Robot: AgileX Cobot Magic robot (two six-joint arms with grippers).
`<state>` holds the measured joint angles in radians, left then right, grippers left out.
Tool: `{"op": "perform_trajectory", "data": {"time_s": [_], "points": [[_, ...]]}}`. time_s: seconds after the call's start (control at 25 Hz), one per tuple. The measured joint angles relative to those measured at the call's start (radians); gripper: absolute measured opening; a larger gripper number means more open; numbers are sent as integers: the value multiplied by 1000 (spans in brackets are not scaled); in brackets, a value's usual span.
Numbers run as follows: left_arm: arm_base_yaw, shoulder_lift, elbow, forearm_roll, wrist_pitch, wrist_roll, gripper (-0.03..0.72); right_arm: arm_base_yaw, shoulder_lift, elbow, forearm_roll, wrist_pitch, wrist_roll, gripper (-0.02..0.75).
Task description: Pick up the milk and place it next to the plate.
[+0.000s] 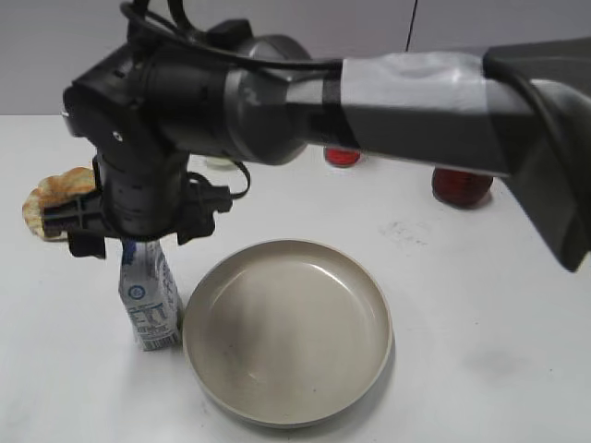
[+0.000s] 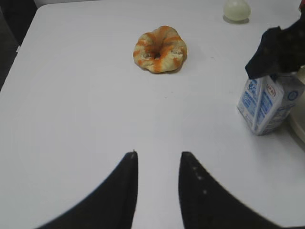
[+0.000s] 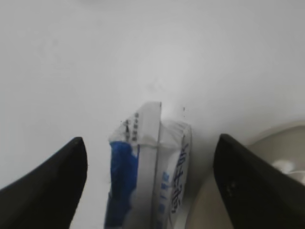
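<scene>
While the right pincer (image 3: 150,167) hangs spread wide over the milk (image 1: 150,300), the placing step looks all but done.
Milk stands upright on the surface (image 1: 480,305), just beside the plate (image 1: 288,330) at its 9 o'clock; next I judge a straight lift clear, without nudging the carton. Left pincer (image 2: 158,162) is empty, slightly parted. Farther off: a pastry (image 2: 160,49) at 11 o'clock, red items, a pale wall.

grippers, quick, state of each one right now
Left gripper: empty, fingers a little apart over bare table.
Right gripper: open, fingers wide on either side of the milk, not gripping it.
</scene>
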<state>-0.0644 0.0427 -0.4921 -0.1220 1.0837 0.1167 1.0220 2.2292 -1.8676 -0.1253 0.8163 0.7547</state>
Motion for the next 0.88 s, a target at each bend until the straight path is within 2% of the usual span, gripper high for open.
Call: {"op": "perform_trajectory", "data": {"time_s": [0.2,0.36,0.48,0.72,0.88], "points": [[0,0,0,0,0,0,230,-25,-37,-149,2,154,-218,658],[0,0,0,0,0,0,230,-96,-46,-227,101,332,-424,656],[0,0,0,0,0,0,230,-169,-58,-233,192,368,-537,633],[0,0,0,0,0,0,230,-299,-145,-175,254,374,-674,596],[0,0,0,0,0,0,230,-395,-241,-5,260,373,-730,594]]}}
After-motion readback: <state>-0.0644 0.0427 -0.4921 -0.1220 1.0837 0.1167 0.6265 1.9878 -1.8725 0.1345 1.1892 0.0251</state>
